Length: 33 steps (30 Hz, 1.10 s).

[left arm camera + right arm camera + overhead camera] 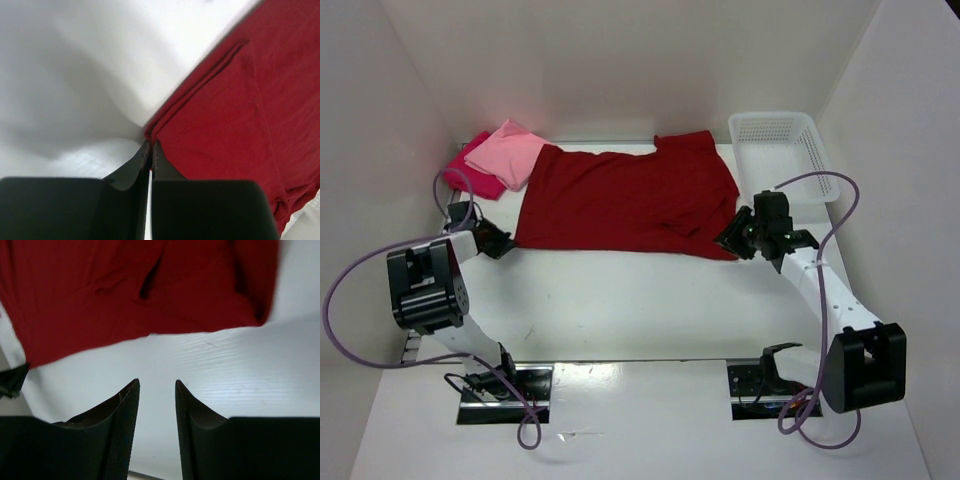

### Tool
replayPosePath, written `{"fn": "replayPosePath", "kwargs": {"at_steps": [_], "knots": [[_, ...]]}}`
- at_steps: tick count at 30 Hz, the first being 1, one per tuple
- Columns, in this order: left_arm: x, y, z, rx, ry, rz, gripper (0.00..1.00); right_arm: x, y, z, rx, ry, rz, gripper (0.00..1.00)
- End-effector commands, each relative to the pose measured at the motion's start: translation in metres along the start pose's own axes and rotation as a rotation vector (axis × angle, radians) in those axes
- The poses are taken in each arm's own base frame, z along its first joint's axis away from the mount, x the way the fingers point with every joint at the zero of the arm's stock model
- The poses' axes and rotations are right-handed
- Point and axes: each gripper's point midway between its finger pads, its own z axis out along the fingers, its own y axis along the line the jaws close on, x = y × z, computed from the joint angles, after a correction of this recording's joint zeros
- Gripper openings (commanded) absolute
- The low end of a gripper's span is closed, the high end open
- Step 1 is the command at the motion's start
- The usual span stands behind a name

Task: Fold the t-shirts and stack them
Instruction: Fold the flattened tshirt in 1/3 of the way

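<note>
The dark red t-shirt [620, 200] lies spread flat across the middle of the table. My left gripper [508, 243] is shut at its near-left corner, fingertips [150, 143] pinched on the hem of the dark red cloth [240, 115]. My right gripper [725, 240] hovers open at the shirt's near-right corner. Only bare table shows between its fingers [157, 382], and the red cloth [125, 290] lies just beyond them. A folded light pink t-shirt [515, 152] rests on a crimson-magenta one [470, 170] at the back left.
A white lattice basket [775, 118] stands at the back right, close behind the right arm. White walls close in the table on the left, the back and the right. Purple cables loop out from both arms.
</note>
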Motion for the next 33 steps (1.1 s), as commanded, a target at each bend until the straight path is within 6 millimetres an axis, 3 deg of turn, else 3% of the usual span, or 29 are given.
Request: {"fn": "replayPosePath", "kwargs": {"at_steps": [1,6,14,17,21,23,28,31,33], "knots": [[-0.001,0.027,-0.025,-0.065,-0.01,0.02,0.0,-0.001,-0.034,0.0,0.109,-0.026,0.064,0.4],[0.001,0.053,-0.052,-0.128,-0.007,-0.008,0.0,0.002,-0.053,0.006,0.175,-0.02,0.093,0.4],[0.006,0.039,-0.044,-0.03,0.014,-0.04,0.05,0.021,-0.081,0.052,0.258,0.076,0.1,0.42],[0.01,0.033,-0.043,0.003,0.029,-0.055,0.05,0.025,-0.076,0.055,0.247,0.083,0.082,0.42],[0.016,0.031,-0.041,0.008,0.039,-0.041,0.05,0.014,-0.076,0.058,0.257,0.028,0.092,0.42],[0.02,0.028,-0.039,0.019,0.052,-0.042,0.05,0.014,-0.084,0.061,0.291,0.022,0.091,0.46],[0.023,0.032,-0.035,0.007,0.068,-0.049,0.05,0.015,-0.089,0.077,0.315,0.047,0.094,0.46],[0.026,0.029,-0.035,0.016,0.079,-0.042,0.05,0.012,-0.093,0.082,0.337,0.033,0.1,0.35],[0.026,0.029,-0.035,0.016,0.079,-0.042,0.03,0.003,-0.091,0.083,0.339,0.0,0.105,0.17]]}}
